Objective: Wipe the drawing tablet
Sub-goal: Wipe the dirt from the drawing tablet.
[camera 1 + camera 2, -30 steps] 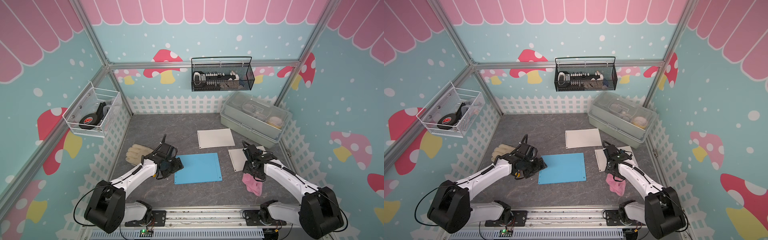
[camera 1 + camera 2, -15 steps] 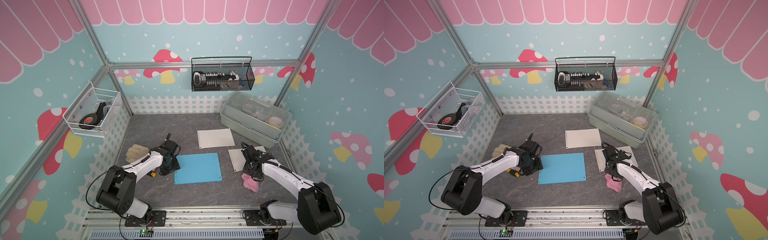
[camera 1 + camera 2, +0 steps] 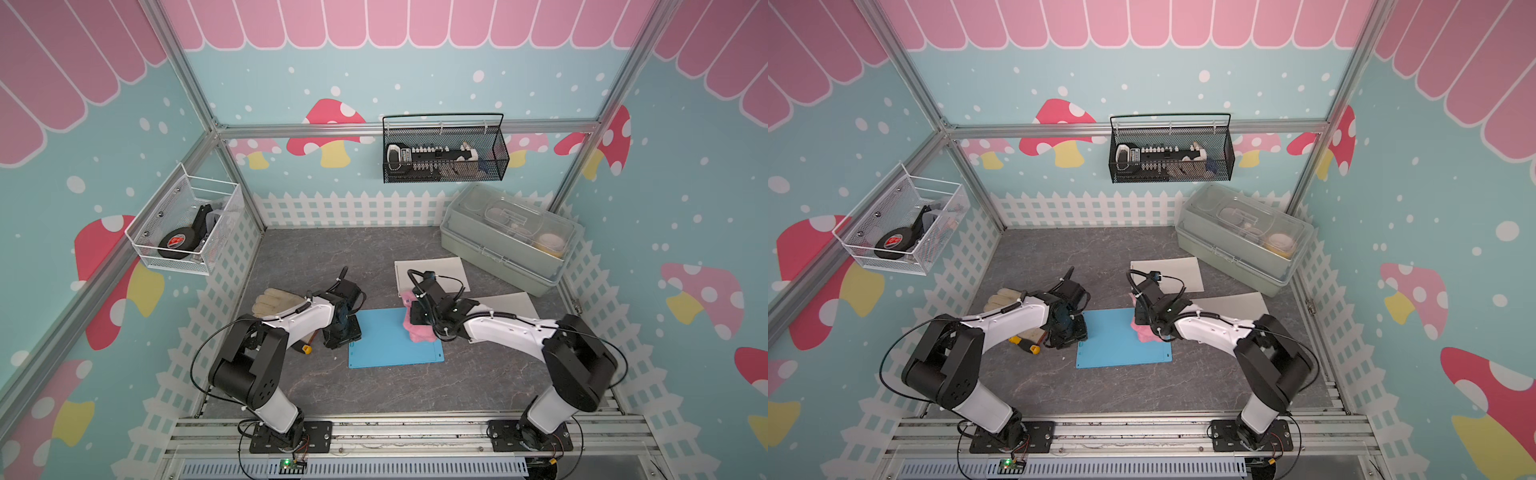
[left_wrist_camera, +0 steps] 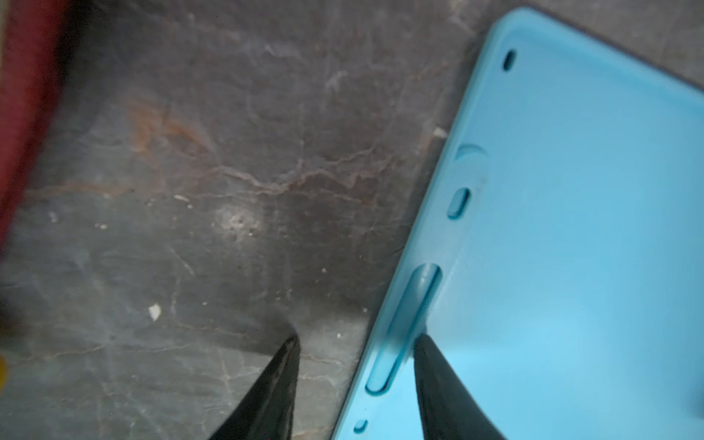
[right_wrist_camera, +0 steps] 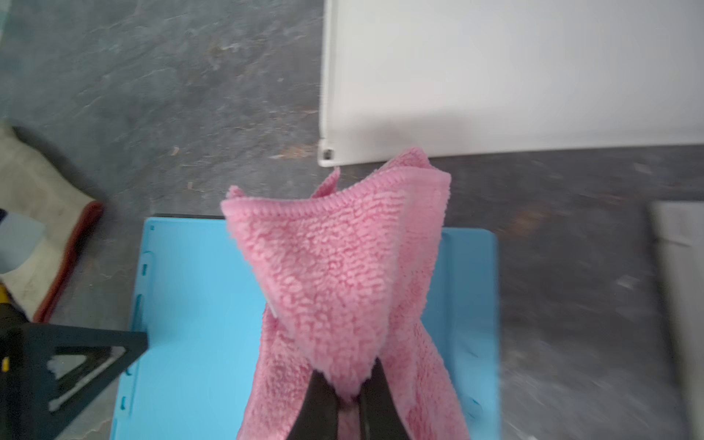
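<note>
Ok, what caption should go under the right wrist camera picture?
Jaws pinching a fluffy pink cloth over the blue drawing tablet, near a white board.

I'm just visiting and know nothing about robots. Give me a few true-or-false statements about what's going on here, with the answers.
1. The right fingers pinch the pink cloth. True.
2. The cloth is over the blue tablet. True.
3. The left fingers hold a pen. False: they hold nothing and straddle the tablet's edge.
4. The black basket stands on the table. False: it hangs on the back wall.
</note>
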